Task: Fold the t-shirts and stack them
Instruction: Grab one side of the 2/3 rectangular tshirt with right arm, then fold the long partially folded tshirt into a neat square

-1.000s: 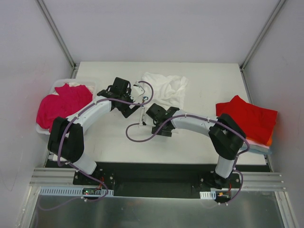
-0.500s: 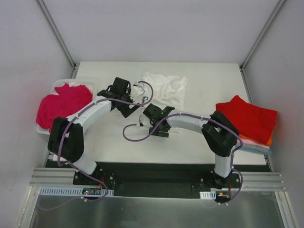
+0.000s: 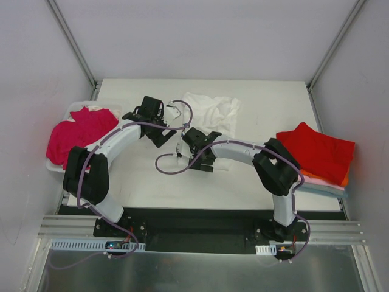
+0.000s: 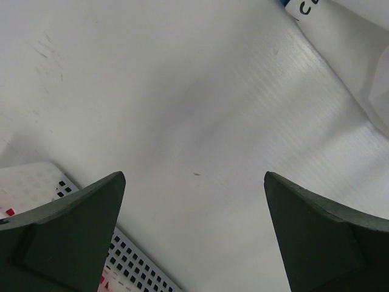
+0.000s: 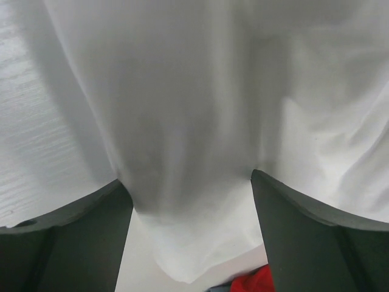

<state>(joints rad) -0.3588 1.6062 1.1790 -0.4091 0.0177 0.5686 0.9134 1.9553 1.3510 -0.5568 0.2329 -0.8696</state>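
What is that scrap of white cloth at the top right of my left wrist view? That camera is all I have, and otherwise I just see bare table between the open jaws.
Observer: It's the edge of a white shirt, lying crumpled at the far middle of the table.
Operator: Where is the other arm?
Observer: The right arm reaches in just right of yours. The right jaws stand open with that white cloth directly ahead of them.
Operator: Is anything stacked?
Observer: Yes. At the table's right edge a red shirt tops a pile, with an orange shirt and a light blue shirt showing beneath it.
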